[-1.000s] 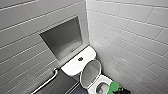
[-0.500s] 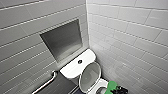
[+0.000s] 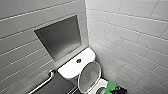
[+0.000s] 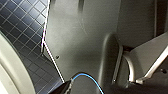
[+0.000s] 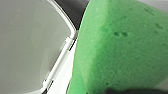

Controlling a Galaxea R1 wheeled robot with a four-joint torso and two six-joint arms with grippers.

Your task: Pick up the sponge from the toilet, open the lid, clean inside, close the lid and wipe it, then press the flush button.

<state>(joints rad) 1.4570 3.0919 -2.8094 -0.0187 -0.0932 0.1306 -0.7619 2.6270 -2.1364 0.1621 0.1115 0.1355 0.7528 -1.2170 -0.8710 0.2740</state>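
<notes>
The lid (image 3: 89,73) stands raised; at its 11 o'clock sits the flush button (image 3: 79,60); at its 4 o'clock the right gripper (image 3: 116,89) clamps the sponge (image 3: 110,86).

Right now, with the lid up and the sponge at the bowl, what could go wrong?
1. The lid stands raised near the tank. A bump from the right gripper could likely tip it down onto the arm.
2. The sponge hangs at the bowl's edge. If the grip slips, it may drop into the toilet.
3. The tiled wall is close on that side, leaving little room to swing.
</notes>
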